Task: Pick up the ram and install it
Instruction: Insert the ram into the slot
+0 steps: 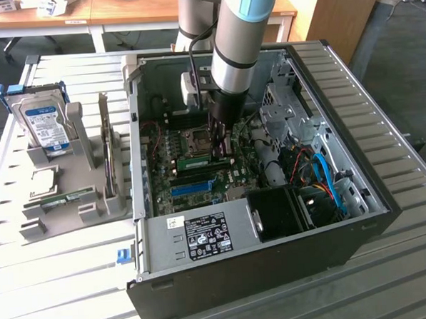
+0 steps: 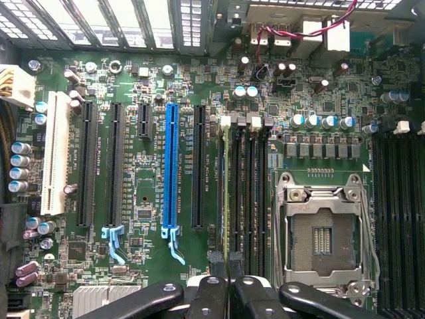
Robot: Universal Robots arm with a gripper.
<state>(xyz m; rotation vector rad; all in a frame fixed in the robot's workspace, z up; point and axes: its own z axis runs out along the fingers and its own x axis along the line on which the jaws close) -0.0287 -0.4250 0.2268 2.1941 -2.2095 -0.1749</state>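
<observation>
Reaching down into the open computer case (image 1: 276, 270) on the table (image 1: 55, 282). Clamping the pincer (image 1: 223, 152) nearly shut on one end of the ram (image 1: 197, 162), fingertips (image 2: 216, 260) pressing either side of its thin edge. Holding the green stick upright along the motherboard's (image 2: 146, 252) memory slots, between the processor socket (image 2: 322, 232) and the blue slot (image 2: 171, 166).

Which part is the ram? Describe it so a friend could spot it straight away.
Look into the open computer case, at the green board on its floor. Next to the square silver socket, the hand pinches a thin green stick standing on edge: the ram. The slots beside it are empty and black; it alone is a green strip.
</observation>
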